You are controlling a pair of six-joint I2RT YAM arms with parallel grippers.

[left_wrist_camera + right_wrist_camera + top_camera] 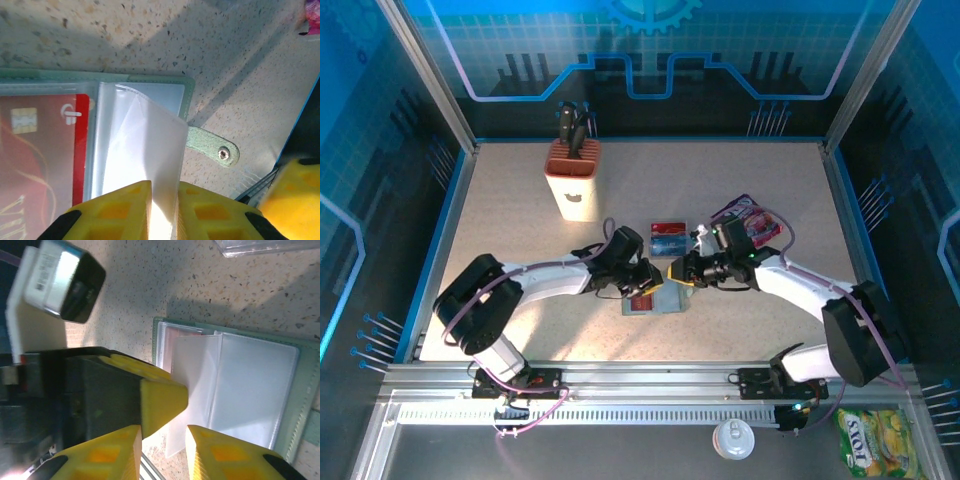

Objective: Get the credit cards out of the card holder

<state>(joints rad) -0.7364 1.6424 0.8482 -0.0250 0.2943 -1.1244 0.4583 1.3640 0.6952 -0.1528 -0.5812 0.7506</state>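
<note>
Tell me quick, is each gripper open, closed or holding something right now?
Left gripper: partly open, with its fingers around a clear sleeve of the card holder.
Right gripper: open, holding nothing.

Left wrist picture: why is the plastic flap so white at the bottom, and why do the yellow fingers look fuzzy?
Left wrist view: light glares off the clear sleeve between the left gripper's open fingers, washing it white; the yellow fingers sit close to the lens and blur, while the table is sharp. Right wrist view: the right gripper blurs too.
</note>
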